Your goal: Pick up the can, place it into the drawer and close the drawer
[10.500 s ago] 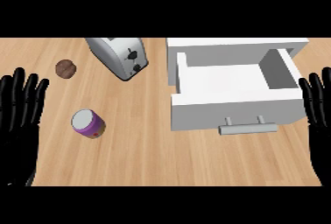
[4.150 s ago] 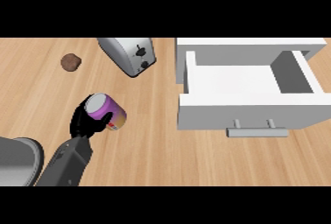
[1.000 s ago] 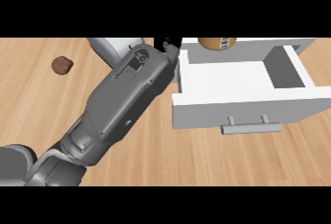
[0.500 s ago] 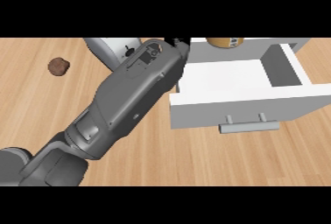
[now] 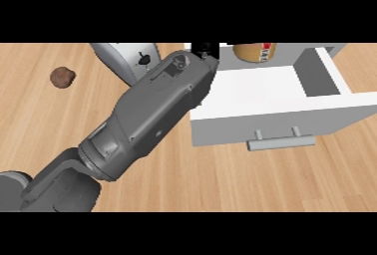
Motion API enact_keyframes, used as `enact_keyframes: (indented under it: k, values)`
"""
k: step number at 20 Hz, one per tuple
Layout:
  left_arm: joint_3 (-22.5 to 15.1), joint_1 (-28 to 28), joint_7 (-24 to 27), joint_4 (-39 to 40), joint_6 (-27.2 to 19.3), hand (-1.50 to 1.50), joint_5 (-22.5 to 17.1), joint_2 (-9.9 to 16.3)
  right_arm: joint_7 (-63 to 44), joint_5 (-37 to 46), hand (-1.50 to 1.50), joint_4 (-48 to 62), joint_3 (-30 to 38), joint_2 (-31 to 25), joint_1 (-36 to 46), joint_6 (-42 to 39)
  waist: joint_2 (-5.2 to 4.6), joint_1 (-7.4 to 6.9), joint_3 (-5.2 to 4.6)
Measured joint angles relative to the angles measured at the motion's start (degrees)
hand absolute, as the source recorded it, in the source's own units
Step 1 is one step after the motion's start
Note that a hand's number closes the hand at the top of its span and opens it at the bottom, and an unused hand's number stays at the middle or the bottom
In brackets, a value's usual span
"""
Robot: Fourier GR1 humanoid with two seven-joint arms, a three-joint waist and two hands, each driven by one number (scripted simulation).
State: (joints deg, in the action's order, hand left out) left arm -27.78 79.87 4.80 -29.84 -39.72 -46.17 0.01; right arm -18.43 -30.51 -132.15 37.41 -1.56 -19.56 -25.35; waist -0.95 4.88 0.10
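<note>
Left robot hand (image 5: pixel 202 48) (grip hidden, cannot tell) | can (image 5: pixel 255 52) at drawer (image 5: pixel 324 74) far edge

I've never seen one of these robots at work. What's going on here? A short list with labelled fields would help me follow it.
counter: light wood top
drawer: white, pulled open, handle facing the robot
can: at the drawer's far edge, only partly in view
left hand: mostly hidden beyond its grey forearm, a black bit shows near the can; fingers cannot be made out
right hand: not in view
toaster: silver, partly behind the forearm
small brown object: on the counter at far left
task status: drawer not yet closed
</note>
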Motion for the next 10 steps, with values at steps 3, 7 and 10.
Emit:
enact_keyframes:
  k: [3,7,10]
  values:
    - [-1.62,0.12,0.85,1.46,-0.91,-1.50,-1.30,0.01,-0.05,-0.27,-1.50,0.29,0.39,-0.26,0.19,0.00,-0.04,0.16,0.02]
    - [-4.16,0.48,0.62,2.08,-3.13,-1.50,-3.14,0.00,-0.54,-0.12,-1.50,0.25,0.32,-0.46,0.76,0.32,-0.02,0.10,0.01]
    - [-5.23,1.19,0.53,2.77,-4.61,-1.50,-4.62,0.00,-1.10,-0.31,-1.50,-0.18,0.16,-0.54,0.67,0.30,-0.06,0.30,0.02]
